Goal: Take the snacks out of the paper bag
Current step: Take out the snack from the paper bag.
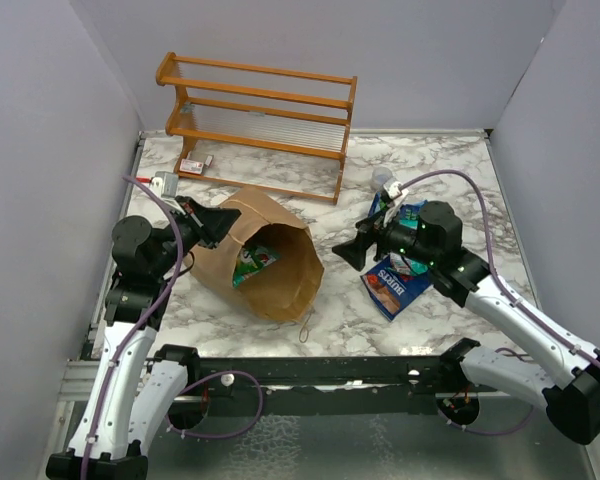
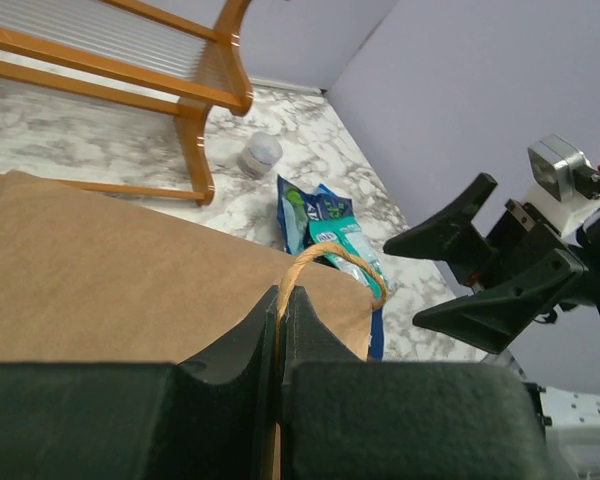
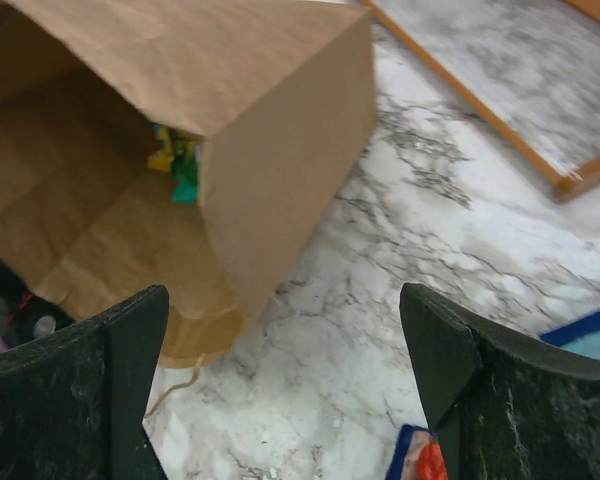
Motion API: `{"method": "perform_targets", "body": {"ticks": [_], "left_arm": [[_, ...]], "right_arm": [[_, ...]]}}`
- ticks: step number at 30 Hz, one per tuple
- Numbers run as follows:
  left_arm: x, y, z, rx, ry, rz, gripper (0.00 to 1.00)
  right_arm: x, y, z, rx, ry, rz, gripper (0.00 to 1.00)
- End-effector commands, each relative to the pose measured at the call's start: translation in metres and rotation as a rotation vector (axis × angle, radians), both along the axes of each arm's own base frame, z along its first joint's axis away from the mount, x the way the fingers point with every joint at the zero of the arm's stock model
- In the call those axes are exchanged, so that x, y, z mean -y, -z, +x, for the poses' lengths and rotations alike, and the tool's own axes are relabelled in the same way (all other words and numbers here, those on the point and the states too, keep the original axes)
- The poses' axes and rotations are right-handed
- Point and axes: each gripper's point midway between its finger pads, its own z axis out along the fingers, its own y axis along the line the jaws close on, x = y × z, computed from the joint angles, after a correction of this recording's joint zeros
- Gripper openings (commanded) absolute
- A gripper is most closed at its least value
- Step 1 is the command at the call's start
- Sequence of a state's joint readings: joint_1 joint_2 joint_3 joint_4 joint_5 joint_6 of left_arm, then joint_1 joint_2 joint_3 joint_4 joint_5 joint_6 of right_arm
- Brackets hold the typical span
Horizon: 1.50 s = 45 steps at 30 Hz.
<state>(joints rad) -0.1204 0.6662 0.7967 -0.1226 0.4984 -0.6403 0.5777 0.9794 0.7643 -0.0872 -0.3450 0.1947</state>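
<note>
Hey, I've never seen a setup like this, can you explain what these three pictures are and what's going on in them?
These are two robot arms bolted to a marble table. One picture looks down from above; the other two come from cameras on each arm's wrist.

A brown paper bag lies on its side, mouth open, with a green packet still inside. The left gripper has its jaws shut on the bag, pinching it by a loop handle. The right gripper has its jaws wide open and empty, facing the bag's mouth.

Some snacks already lie on the table by the right arm. Behind stand a wooden rack, a small cup and a red-and-white packet.
</note>
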Motion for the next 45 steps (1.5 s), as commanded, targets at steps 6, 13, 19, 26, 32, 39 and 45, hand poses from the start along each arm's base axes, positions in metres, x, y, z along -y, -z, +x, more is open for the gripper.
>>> {"method": "perform_targets", "body": {"ticks": [6,13,19,26,32,39,45], "left_arm": [[0.020,-0.017,-0.023,0.115,0.167,-0.027,0.00],[0.019,-0.015,-0.021,0.103,0.153,-0.033,0.00],[0.018,-0.015,-0.020,0.097,0.143,-0.029,0.00],[0.017,-0.019,-0.019,0.096,0.138,-0.012,0.00],[0.018,-0.021,-0.022,0.100,0.148,-0.022,0.00],[0.019,-0.017,-0.022,0.090,0.155,-0.033,0.00],[0.020,-0.016,-0.022,0.083,0.164,-0.039,0.00]], "right_arm": [[-0.076,-0.015,-0.090,0.262,-0.466,0.080,0.94],[-0.120,0.011,-0.109,0.182,-0.506,0.082,0.82],[-0.165,0.041,-0.080,-0.027,-0.214,0.086,0.70],[-0.181,0.091,-0.035,-0.035,0.194,0.037,0.70],[-0.184,0.091,-0.011,0.068,0.292,0.073,0.70],[-0.204,0.102,-0.002,0.141,0.273,0.059,0.78],[-0.222,0.099,0.002,0.130,0.263,0.121,0.90]]}}
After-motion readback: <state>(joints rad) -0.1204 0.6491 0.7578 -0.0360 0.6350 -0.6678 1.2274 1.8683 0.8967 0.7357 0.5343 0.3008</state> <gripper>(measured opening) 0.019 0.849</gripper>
